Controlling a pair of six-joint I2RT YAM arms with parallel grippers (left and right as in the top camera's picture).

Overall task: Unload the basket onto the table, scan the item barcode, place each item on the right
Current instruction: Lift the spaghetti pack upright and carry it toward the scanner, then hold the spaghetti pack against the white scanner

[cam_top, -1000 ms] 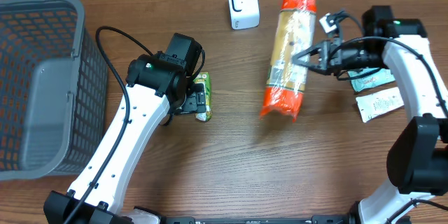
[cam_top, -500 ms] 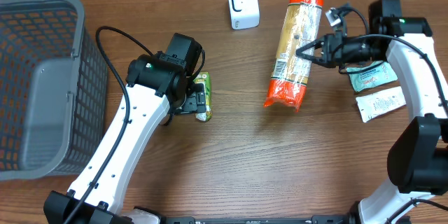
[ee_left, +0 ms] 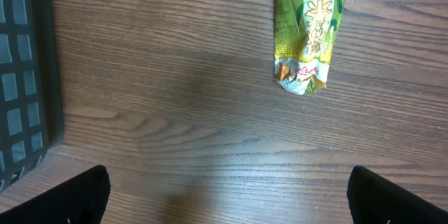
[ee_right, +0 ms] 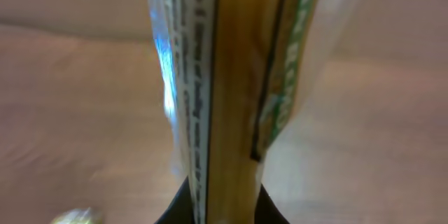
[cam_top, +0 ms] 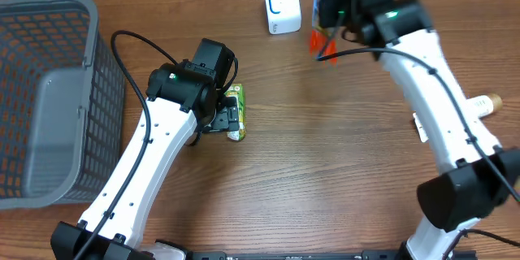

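**While the right gripper (ee_right: 222,211) held the pasta pack (ee_right: 231,91) beside the scanner (cam_top: 282,6), the left gripper (ee_left: 234,203) hung open**

As the overhead view showed, the right arm reached across to the far edge of the wooden table (cam_top: 325,187), and its gripper covered the middle of the pasta pack. An orange end of the pack stuck out below the gripper, just to the right of the white scanner and not touching it. In the right wrist view the two dark fingers were closed tightly on the pack at the bottom of the picture. The pack ran away from the camera with its narrow edge turned to it, yellow pasta behind clear film with a printed strip on each side. This picture was blurred, so the print could not be read and no barcode could be made out. Whether the pack touched the table could not be told.

The left gripper had its fingers wide apart and held nothing. It hung over the table, and a green packet (ee_left: 308,35) lay flat on the wood ahead of it, untouched. The grey basket (cam_top: 24,49) stood at the left edge of the table, well apart from the scanner.
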